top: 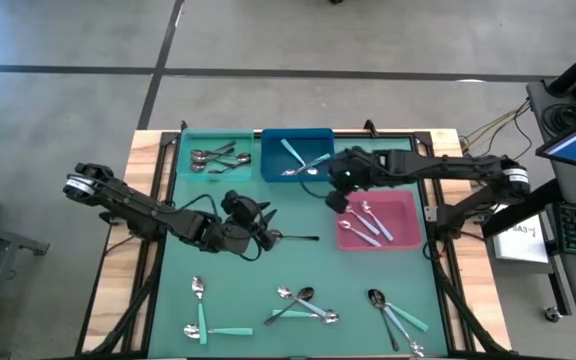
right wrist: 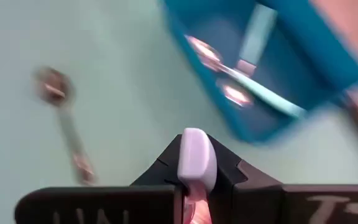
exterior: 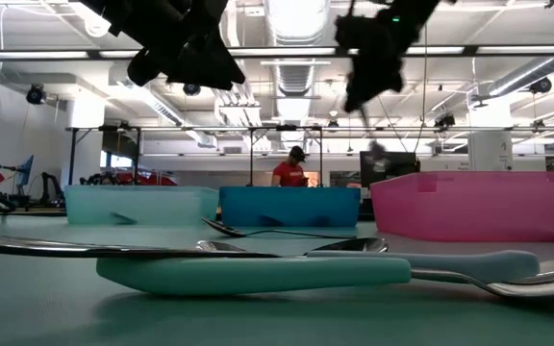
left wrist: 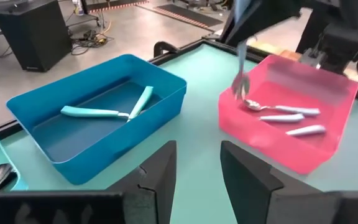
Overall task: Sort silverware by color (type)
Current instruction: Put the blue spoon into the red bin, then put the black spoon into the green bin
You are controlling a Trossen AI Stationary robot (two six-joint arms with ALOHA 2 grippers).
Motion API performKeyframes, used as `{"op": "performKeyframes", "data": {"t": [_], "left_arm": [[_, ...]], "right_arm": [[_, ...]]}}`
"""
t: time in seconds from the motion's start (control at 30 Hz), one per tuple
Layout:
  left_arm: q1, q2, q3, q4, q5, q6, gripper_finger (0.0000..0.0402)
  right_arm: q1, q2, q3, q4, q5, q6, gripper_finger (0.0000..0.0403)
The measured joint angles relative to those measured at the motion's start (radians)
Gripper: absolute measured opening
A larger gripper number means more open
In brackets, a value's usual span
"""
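My right gripper [top: 336, 193] hangs over the pink bin's [top: 408, 232] far left corner, shut on a pale-handled spoon [left wrist: 241, 65]. My left gripper [top: 264, 233] stands open above the green mat's middle, nothing between its fingers [left wrist: 166, 177]. A dark spoon [top: 300, 238] lies flat on the mat just right of it. The pink bin holds pale-handled spoons [left wrist: 284, 115], the blue bin [top: 268, 160] turquoise-handled spoons [left wrist: 104, 112], the teal bin [top: 183, 165] silver spoons [top: 213, 157]. Several more spoons [top: 303, 305] lie along the mat's near edge. My right gripper pinches the pale plastic handle near its end [right wrist: 196, 155] between its two fingers, which slant downward. The rest of the spoon hangs below the fingers [left wrist: 240, 78], clear of the table, over the pink bin's wall.
The teal and blue bins stand side by side along the mat's far edge. Loose spoons lie at the near left [top: 200, 305] and near right [top: 396, 315]. Bare mat lies between the bins and the near spoons. A person stands far back in the room [exterior: 289, 171].
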State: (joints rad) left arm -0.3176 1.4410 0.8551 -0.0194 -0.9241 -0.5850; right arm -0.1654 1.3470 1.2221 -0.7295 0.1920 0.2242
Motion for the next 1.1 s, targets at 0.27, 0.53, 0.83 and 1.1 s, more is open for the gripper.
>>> {"op": "performKeyframes", "data": {"t": [0.27, 0.53, 0.83, 1.1], "left_arm": [[0.003, -0.001, 0.000, -0.045, 0.000, 0.000, 0.0111], [0.003, -0.001, 0.000, -0.067, 0.049, 0.000, 0.0111], [0.010, -0.002, 0.000, -0.132, 0.157, 0.035, 0.0111], [0.087, 0.047, 0.000, -0.141, 0.404, 0.177, 0.0111]], "right_arm": [[0.063, -0.012, -0.025, -0.285, 0.158, 0.116, 0.0020], [0.070, 0.038, -0.112, -0.339, 0.145, 0.137, 0.0047], [0.070, 0.032, -0.089, -0.361, 0.138, 0.158, 0.0127], [0.070, 0.021, -0.047, -0.349, 0.140, 0.141, 0.0149]]}}
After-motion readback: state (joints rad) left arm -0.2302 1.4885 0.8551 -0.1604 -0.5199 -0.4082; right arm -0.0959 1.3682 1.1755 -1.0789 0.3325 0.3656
